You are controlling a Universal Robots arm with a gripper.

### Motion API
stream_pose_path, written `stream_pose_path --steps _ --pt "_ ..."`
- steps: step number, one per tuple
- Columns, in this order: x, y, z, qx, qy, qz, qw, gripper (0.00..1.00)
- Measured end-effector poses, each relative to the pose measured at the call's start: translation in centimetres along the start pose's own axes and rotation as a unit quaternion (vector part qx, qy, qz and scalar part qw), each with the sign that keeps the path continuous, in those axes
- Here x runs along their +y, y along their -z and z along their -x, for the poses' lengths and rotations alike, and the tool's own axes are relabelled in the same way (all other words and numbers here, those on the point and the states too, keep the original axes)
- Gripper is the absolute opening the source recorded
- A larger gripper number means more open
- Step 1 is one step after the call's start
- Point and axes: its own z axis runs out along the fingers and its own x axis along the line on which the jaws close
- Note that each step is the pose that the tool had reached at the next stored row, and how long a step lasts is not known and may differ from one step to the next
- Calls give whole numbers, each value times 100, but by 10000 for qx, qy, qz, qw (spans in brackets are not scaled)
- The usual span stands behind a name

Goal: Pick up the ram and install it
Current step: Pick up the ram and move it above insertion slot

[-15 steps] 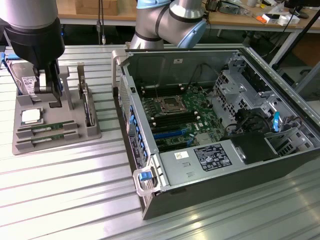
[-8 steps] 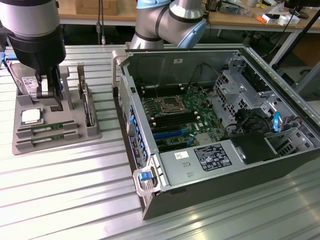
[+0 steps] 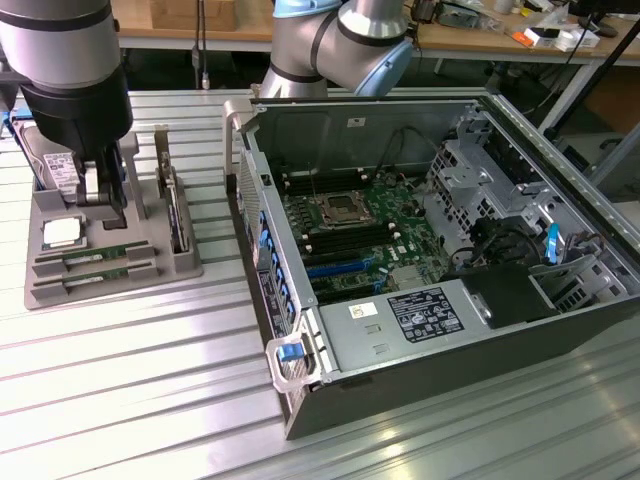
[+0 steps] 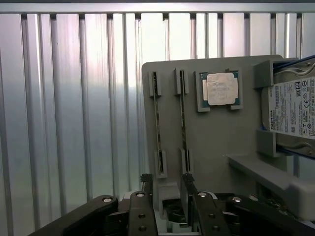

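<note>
The ram (image 4: 157, 123) is seated on edge in the grey tray (image 4: 211, 137), set on the bench (image 3: 130, 360) at the exterior view's left — bare bench is left beside it, the open computer case (image 3: 330, 125) standing apart. The end effector (image 4: 167, 194) is held part open, just short of the ram's end.

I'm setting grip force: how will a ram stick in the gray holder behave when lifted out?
Probably stiff: the ram is a thin, straight board standing on edge in slots of the gray holder. Likely light, being so thin. Gripped off-centre, it might tilt and bind in those slots.
</note>
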Motion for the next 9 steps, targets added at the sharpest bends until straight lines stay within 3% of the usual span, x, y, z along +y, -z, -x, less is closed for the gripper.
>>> stream_pose_path --steps 9 --pt "1 -120 -4 0 12 0 10000 36"
